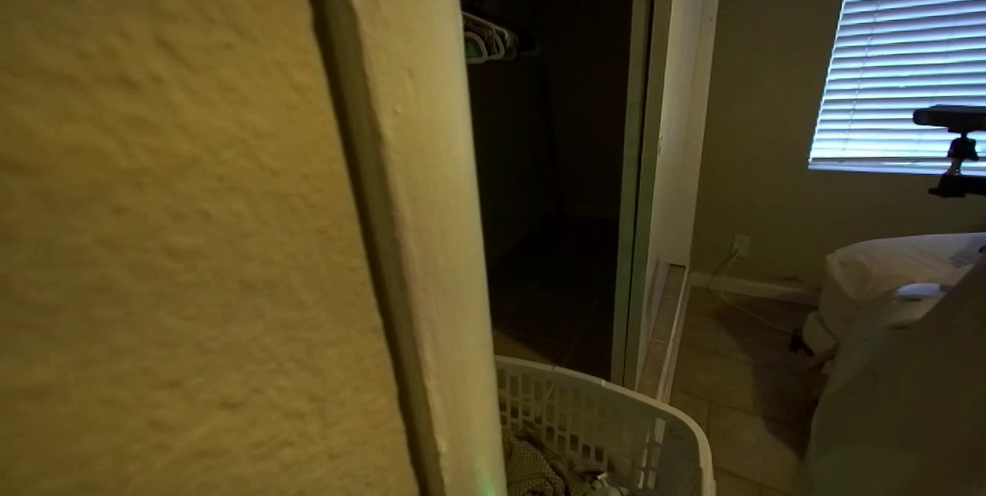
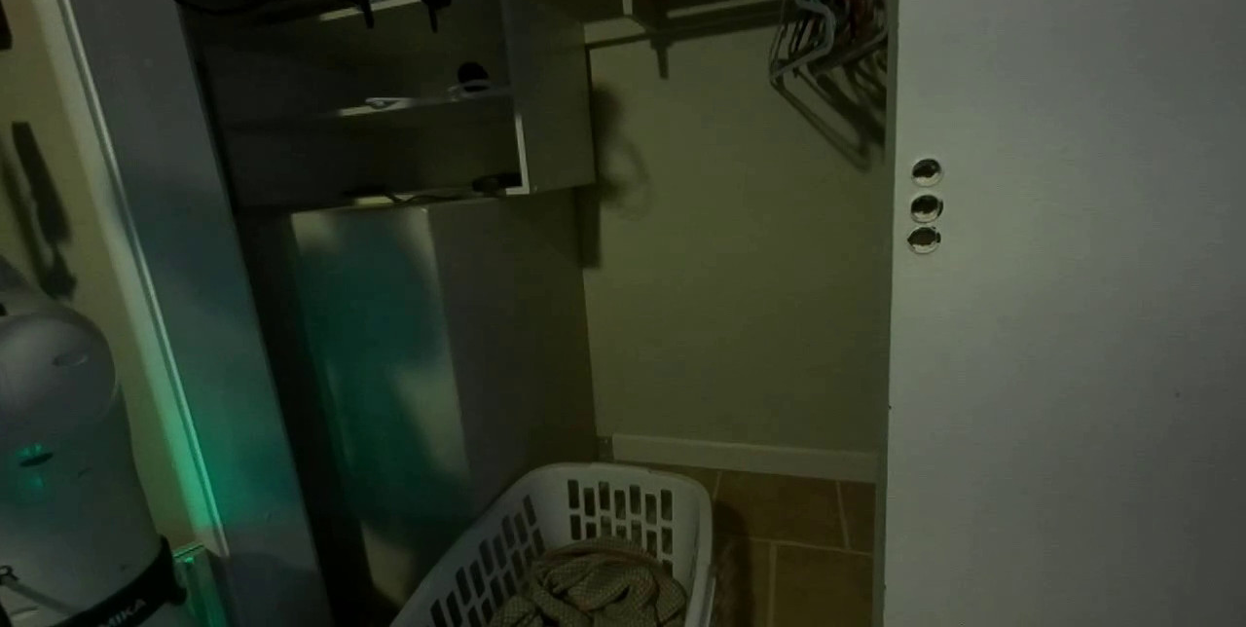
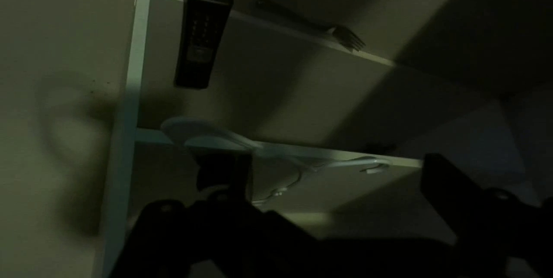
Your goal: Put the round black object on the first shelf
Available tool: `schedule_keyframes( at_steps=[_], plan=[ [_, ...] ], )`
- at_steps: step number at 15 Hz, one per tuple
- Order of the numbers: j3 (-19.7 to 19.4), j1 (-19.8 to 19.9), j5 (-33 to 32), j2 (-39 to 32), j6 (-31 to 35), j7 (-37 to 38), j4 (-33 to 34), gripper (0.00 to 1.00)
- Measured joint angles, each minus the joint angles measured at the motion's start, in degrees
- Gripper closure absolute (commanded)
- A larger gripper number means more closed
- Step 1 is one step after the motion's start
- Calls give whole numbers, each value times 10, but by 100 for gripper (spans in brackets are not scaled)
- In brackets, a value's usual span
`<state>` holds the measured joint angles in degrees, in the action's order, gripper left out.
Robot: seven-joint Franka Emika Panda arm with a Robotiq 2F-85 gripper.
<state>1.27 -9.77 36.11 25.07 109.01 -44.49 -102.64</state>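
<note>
"Looming largest is the pale, boxy, board-built shelf unit [image 2: 438, 145]. What next?"

"Its flat, pale middle shelf [image 3: 332, 153], then, well above that front edge, the black two-fingered gripper [image 2: 401, 23]; in the wrist view its fingers [image 3: 445, 187] stand spread, nothing visibly pinched."

"And the small round black object [image 2: 472, 74], material unclear?"

"On the middle shelf, near the corner at the flat grey upright panel [image 2: 550, 111]: below the gripper and toward that panel. No long axis shows."

"So a grasp would call for what?"

"Probably a sideways shift toward the panel, then down. Whether that shelf counts as first cannot be told."
</note>
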Motion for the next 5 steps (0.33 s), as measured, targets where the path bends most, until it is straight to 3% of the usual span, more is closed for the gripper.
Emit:
schedule_keyframes(
  at_steps=[5],
  plan=[
    [-2, -4, -3, 17, -27, 1, 0, 0]
  ],
)
